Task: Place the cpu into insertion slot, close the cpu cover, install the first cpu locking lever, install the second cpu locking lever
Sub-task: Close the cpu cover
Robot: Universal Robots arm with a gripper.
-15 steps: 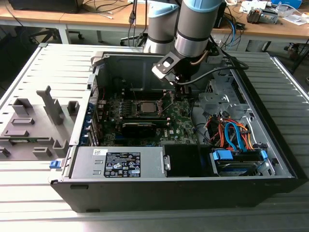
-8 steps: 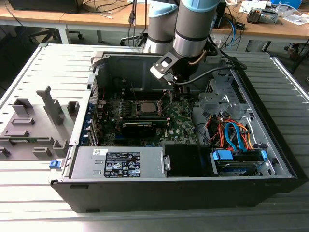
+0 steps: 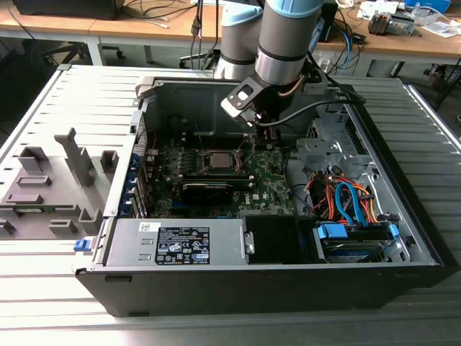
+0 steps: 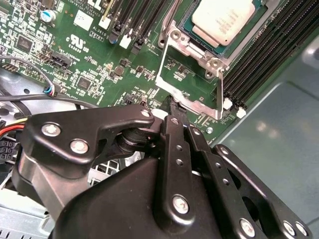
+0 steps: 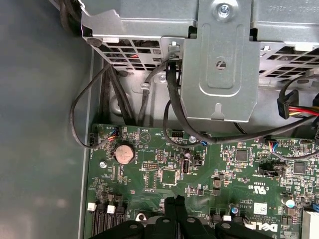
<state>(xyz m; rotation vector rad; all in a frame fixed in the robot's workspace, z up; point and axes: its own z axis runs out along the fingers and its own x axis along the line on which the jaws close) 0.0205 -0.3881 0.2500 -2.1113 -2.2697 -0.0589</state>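
A grey and light-blue robot arm (image 3: 284,36) reaches into an open black tower computer case (image 3: 274,288) lying on a pale slatted table (image 3: 72,94). Its wrist blocks the upper middle of the exterior view, so the meeting of claw and socket is hard to make out there.

In the second wrist view, the black two-fingered gripper (image 4: 174,105) and its bolted linkages cover much of the green motherboard (image 4: 99,74). The picture's edge cuts off part of the small square cpu with its dull silver top (image 4: 222,20). The cpu lies flat in its socket. The cpu cover, a thin silvery metal frame with an open window (image 4: 189,99), is swung open off the chip, and green board shows through the window. A thin bare-metal rod (image 4: 168,22) runs beside the socket.

The claw is clenched: in both wrist views its fingers (image 5: 169,219) press together with no gap between them. The tips sit at the cover's outer rim. They do not pinch that rim; whether they touch it cannot be told.

The first wrist view looks past the fingers, which the picture's edge cuts off. It takes in a round silver coin battery (image 5: 124,153), looping black cables (image 5: 172,99) and a grey sheet-metal drive bracket (image 5: 219,64).

In the exterior view, a silver power supply box (image 3: 180,241) fills the case's lower left. Blue and orange cables (image 3: 346,198) tangle at the exterior view's right, and grey plastic fixtures (image 3: 50,187) stand on the table at its left.
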